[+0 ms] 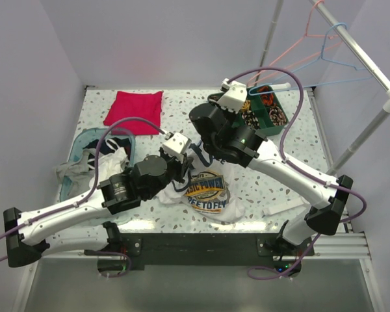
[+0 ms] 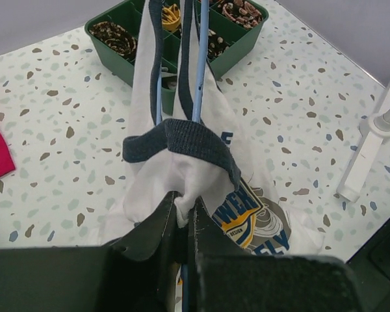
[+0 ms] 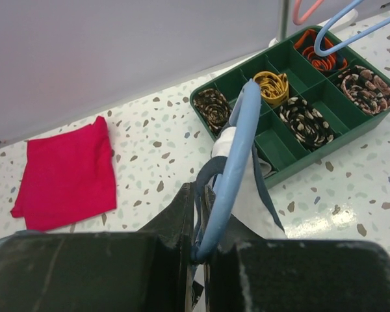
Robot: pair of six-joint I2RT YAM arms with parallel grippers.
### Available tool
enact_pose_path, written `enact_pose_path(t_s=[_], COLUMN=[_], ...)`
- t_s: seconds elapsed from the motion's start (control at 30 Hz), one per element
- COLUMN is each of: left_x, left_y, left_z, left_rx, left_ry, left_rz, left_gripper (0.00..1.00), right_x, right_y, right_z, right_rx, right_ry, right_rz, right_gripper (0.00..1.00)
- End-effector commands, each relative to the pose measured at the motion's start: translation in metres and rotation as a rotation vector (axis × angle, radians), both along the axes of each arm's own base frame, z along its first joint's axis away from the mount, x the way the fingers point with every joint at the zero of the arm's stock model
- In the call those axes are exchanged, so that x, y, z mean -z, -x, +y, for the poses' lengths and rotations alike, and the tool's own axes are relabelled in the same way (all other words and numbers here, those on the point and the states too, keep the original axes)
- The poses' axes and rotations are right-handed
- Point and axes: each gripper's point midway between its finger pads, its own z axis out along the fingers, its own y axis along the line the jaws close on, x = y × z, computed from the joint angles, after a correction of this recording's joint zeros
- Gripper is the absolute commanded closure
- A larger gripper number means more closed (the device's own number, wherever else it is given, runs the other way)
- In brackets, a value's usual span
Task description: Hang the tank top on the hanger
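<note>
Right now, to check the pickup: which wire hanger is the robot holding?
The thin light-blue wire hanger clamped in the right gripper; the pink wire hanger and second blue hanger hang on the metal rail.

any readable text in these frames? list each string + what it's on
"SIC POWER": on the yellow-and-blue chest graphic of the tank top, top view; the start is lost in folds.
"REETOFLY": dark lettering just under that graphic; the start is hidden.
"WER" and "LY": fragments of the same print, left wrist view.
Small word under "WER": "DESIGN".
A dark "E" also shows above the graphic, left wrist view.
</note>
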Motion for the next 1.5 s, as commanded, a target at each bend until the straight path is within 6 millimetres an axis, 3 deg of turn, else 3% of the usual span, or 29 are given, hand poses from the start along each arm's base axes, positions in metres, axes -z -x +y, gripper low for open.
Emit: enact_pose_path(t_s=[0.0,0.03,0.1,0.43,0.7,0.8,0.97,1.13,1.23,1.37,1.47], left_x=[-0.028,-0.03,-0.033,-0.043,-0.051,-0.055,-0.07,-0.088,-0.112,-0.161,-0.176], left_y=[-0.011,-0.012,-0.012,-0.009,-0.006,-0.003,0.002,0.007,0.01,0.019,0.024], left_z=[0.004,0.005,0.008,0.014,0.021,0.021,0.027,0.028,0.03,0.037,0.037], left_rx=[-0.069,-0.074,-0.084,-0.092,-0.092,-0.078,-0.069,-0.03,0.0,0.048,0.079], left_ry=[0.075,0.084,0.092,0.149,0.192,0.199,0.226,0.221,0.197,0.207,0.21], left_rz=[-0.069,-0.072,-0.081,-0.095,-0.107,-0.108,-0.111,-0.13,-0.17,-0.227,-0.246], left_gripper=[1.0,1.0,1.0,1.0,1.0,1.0,1.0,1.0,1.0,1.0,1.0], right_x=[-0.023,-0.025,-0.027,-0.026,-0.037,-0.041,-0.075,-0.089,-0.094,-0.112,-0.124], right_y=[0.008,0.009,0.01,0.017,0.038,0.049,0.076,0.096,0.103,0.11,0.112], right_z=[-0.004,-0.006,0.001,0.009,0.008,0.008,-0.003,-0.006,-0.016,-0.041,-0.06], right_rx=[-0.039,-0.054,-0.095,-0.224,-0.403,-0.482,-0.607,-0.715,-0.713,-0.666,-0.616], right_ry=[-0.075,-0.066,-0.08,-0.06,-0.014,-0.031,-0.089,-0.088,-0.097,-0.107,-0.101], right_rz=[-0.042,-0.044,-0.051,-0.066,-0.11,-0.148,-0.269,-0.331,-0.344,-0.379,-0.407], right_gripper=[1.0,0.98,0.85,0.49,0.17,0.1,0.04,0.03,0.02,0.02,0.02])
